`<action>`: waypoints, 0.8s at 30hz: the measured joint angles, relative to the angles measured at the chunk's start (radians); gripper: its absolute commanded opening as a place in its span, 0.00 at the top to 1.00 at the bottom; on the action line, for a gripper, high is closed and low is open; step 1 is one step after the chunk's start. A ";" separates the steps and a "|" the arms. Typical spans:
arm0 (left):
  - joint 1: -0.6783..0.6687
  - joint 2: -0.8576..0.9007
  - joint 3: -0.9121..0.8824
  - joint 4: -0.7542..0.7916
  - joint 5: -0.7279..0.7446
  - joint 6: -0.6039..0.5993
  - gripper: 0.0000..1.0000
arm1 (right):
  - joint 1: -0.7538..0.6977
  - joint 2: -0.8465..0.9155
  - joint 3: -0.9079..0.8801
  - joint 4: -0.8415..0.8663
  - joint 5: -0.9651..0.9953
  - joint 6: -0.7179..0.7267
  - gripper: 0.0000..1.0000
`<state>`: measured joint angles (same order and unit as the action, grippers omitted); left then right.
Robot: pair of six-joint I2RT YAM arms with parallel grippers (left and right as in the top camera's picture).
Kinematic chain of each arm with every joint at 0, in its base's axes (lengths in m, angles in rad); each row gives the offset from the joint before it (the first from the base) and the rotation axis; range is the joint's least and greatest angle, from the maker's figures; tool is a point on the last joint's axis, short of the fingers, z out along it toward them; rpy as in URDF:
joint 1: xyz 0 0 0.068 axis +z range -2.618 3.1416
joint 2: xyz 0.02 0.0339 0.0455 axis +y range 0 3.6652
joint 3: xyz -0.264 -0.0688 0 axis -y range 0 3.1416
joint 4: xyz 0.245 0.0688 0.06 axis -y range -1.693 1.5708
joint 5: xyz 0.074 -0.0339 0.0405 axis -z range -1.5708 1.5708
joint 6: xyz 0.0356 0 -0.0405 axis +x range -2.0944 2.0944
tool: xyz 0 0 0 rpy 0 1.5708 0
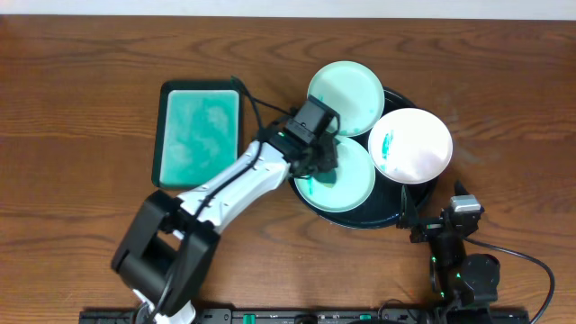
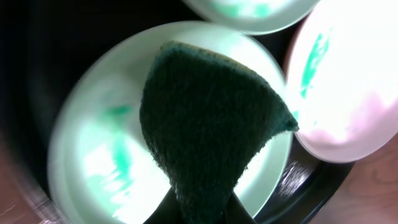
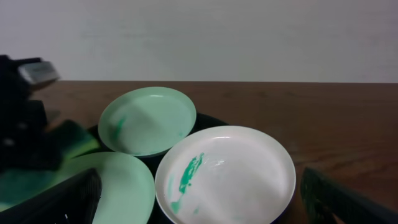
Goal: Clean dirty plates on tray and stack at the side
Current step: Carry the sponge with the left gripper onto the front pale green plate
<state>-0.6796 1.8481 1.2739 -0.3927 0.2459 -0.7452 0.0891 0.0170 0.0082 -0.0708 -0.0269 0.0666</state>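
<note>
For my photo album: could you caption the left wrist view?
Left pincer holds a dark green sponge over a smeared plate on the black tray.

left hand [image 2: 205,214]: hidden behind sponge [image 2: 211,124] | tray [image 1: 400,205]: mostly covered (plates [image 1: 409,144] atop)

A teal-smeared white plate [image 3: 239,171] was seen; one mint plate [image 3: 149,119] was set behind it leftward, another mint plate [image 3: 121,180] just left.

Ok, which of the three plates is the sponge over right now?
The front-left mint plate, nearest the robot. The other mint plate sits behind it and the white plate to its right, both clear of the sponge.
</note>
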 measured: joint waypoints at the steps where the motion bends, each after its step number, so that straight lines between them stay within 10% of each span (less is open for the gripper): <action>1: -0.013 0.014 0.000 0.033 -0.003 -0.009 0.93 | 0.000 0.000 0.000 0.000 0.000 0.000 0.01; 9: -0.073 0.121 0.000 0.101 -0.013 -0.068 0.83 | 0.000 0.000 0.000 0.000 0.000 0.000 0.01; 17: -0.054 0.121 0.000 0.087 -0.016 -0.079 0.37 | 0.000 0.000 0.000 0.000 0.001 -0.003 0.01; 24: 0.019 -0.037 0.000 0.055 -0.016 -0.046 0.30 | 0.000 0.001 -0.001 0.066 -0.040 0.030 0.01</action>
<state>-0.6601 1.8107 1.2739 -0.3374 0.2295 -0.7914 0.0891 0.0177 0.0071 -0.0051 -0.0666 0.0967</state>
